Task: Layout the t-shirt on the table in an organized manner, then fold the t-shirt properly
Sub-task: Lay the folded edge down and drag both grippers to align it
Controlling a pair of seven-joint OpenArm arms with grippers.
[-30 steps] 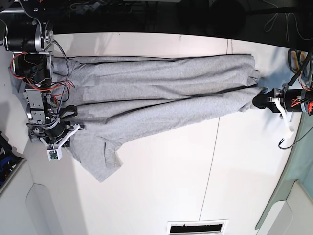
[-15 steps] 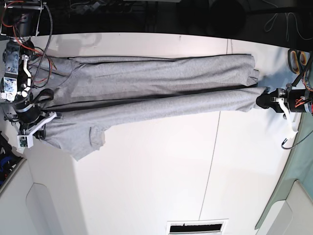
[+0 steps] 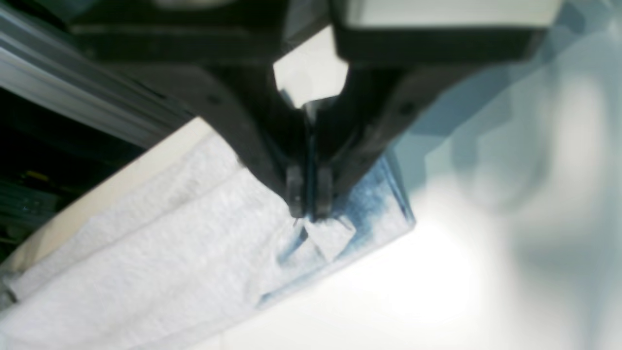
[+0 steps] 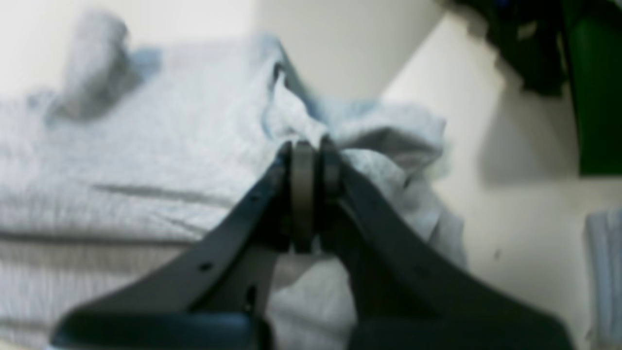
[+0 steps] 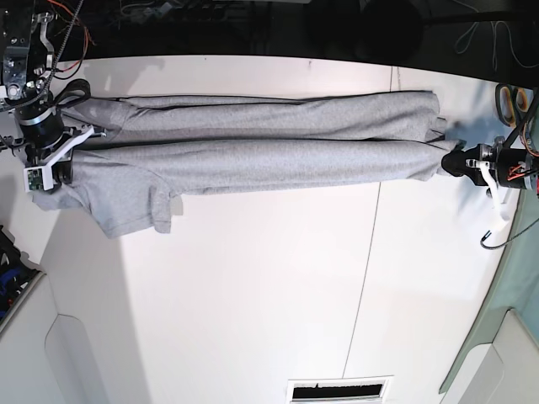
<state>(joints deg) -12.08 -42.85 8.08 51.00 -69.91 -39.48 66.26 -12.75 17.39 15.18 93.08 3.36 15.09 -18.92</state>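
Observation:
The heather-grey t-shirt (image 5: 253, 160) is pulled into a long taut band across the white table (image 5: 269, 295), with no lettering showing. At the band's right end in the base view, my left gripper (image 5: 455, 162) is shut on the shirt's edge. The left wrist view shows its fingertips (image 3: 308, 206) pinching a fabric corner (image 3: 330, 238). At the band's left end my right gripper (image 5: 72, 145) is shut on bunched cloth, and it holds the shirt (image 4: 146, 160) up off the table. A short sleeve (image 5: 135, 206) hangs flat below the band.
A thin dark seam (image 5: 362, 278) crosses the table. A vent slot (image 5: 337, 391) sits near the bottom edge. The table's far edge meets a dark background along the top. A teal surface (image 5: 514, 337) and cables lie at the right, and a green object (image 4: 597, 97) stands beside the right gripper.
My right gripper has moved toward the table's far edge and outward, drawing the shirt's near fold and sleeve with it. The band is now straighter and tighter. The left gripper has barely moved.

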